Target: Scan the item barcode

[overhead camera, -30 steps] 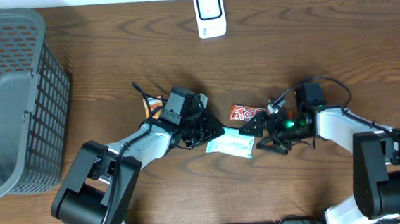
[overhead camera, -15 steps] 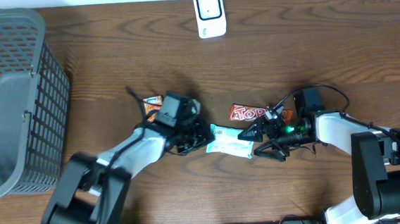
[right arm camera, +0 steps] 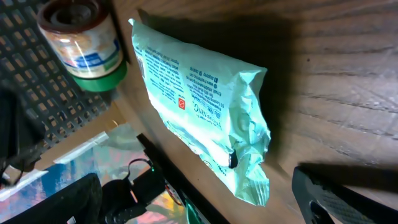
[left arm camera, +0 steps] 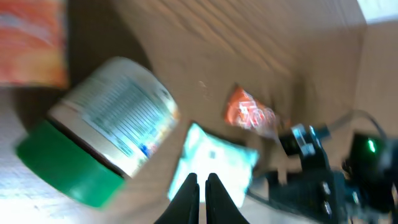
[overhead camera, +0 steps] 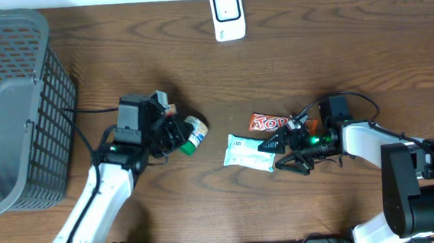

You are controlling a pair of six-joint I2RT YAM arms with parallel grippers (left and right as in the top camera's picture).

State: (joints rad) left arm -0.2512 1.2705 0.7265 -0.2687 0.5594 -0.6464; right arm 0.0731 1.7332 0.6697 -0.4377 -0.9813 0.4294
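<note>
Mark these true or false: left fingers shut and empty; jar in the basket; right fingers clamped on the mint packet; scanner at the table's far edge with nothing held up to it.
1. The left gripper has its fingers shut with nothing between them. True.
2. The green-lidded jar is inside the basket. False: it lies on the table, right of the basket and beside the left fingers.
3. The right gripper is clamped on the mint packet. False: its fingers are open at the packet's end.
4. The white scanner sits at the table's far edge with no item held up to it. True.
</note>
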